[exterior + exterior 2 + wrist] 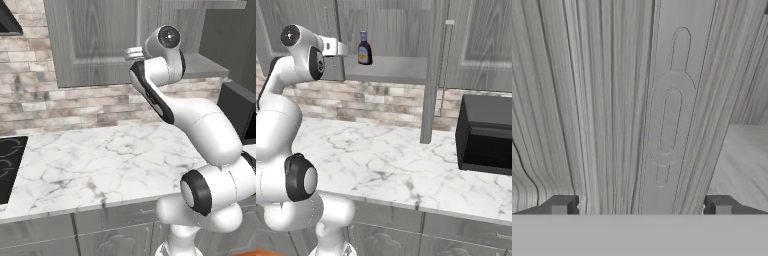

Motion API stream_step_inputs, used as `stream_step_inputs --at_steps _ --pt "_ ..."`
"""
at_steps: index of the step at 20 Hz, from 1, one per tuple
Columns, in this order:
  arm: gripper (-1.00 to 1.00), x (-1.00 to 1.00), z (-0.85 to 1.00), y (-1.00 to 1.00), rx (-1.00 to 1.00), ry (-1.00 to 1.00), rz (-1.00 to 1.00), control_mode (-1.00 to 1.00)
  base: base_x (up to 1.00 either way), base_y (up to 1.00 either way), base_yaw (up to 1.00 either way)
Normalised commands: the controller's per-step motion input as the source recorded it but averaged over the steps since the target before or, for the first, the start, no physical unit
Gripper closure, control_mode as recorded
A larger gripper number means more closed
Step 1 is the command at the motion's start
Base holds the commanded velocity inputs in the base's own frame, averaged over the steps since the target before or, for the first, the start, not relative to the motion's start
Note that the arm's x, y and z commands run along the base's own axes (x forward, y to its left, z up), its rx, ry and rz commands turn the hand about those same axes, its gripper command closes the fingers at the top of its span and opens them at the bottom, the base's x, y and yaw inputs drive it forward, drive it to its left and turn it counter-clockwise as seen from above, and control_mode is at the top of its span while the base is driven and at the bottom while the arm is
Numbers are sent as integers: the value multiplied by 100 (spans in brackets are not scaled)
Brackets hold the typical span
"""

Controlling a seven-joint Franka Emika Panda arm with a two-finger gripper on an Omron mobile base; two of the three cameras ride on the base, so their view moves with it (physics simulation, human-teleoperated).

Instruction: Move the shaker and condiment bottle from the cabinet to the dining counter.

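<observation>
On the grey inner shelf (391,70) of the cabinet (406,30), the condiment bottle (364,49) stands upright near the front edge, its narrow blue cap up, dark contents and yellowish label showing. Its open door (433,75) hangs edge-on to the right of the bottle in the right base view, ending well above the marble worktop (381,155). Raised to shelf height, the arm (200,125) bends up from the base, and its hand end reaches toward the cabinet, just left of the bottle in the right base view, apart from it. From the hand view, the gripper (641,205) faces grey wood-grain panelling at close range, a strip of shelf surface (742,160) off to the right; its 2 dark fingertips (561,205) stand wide apart with nothing between them, so the jaws are released and hold nothing. Below, a brick backsplash (75,105) runs behind the worktop, a black cooktop (9,165) sits at its left end in the left base view, and a black box-like appliance (486,132) rests at its right end. Grey drawer fronts (75,232) run beneath. I cannot make out the shaker.
</observation>
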Motion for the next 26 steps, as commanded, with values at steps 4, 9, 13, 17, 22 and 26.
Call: stream_step_inputs --at_steps 4,9,13,17,22,26 --pt "100 47 -24 0 2 0 0 -100 0 0 0" --pt "100 17 -18 0 3 0 0 -100 0 0 0" --pt "100 0 -8 6 0 0 -5 -100 0 0 0" --pt "100 27 -16 1 0 0 -1 -100 0 0 0" --pt "100 76 -58 0 0 0 0 -100 0 0 0" --pt "100 57 -73 -2 -1 -1 0 -100 0 0 0"
